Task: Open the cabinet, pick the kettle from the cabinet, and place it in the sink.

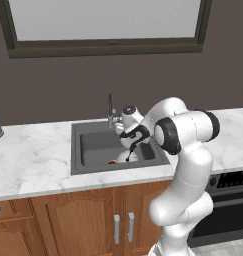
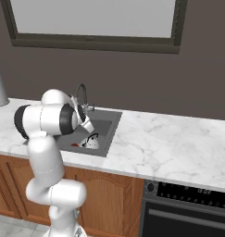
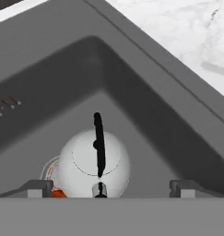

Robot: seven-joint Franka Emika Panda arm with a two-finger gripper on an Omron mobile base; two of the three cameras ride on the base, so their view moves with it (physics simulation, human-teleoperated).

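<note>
Down in the sink [image 1: 88, 131] the kettle [image 3: 94, 163] stands free under my gripper [image 3: 109, 188], jaws wide open and empty, so lifting carelessly could catch its handle and tip it.

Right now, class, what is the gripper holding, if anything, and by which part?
Nothing. The gripper is open above the kettle, its fingertips spread wide on either side without touching. The kettle sits upright on the floor of the sink.
</note>
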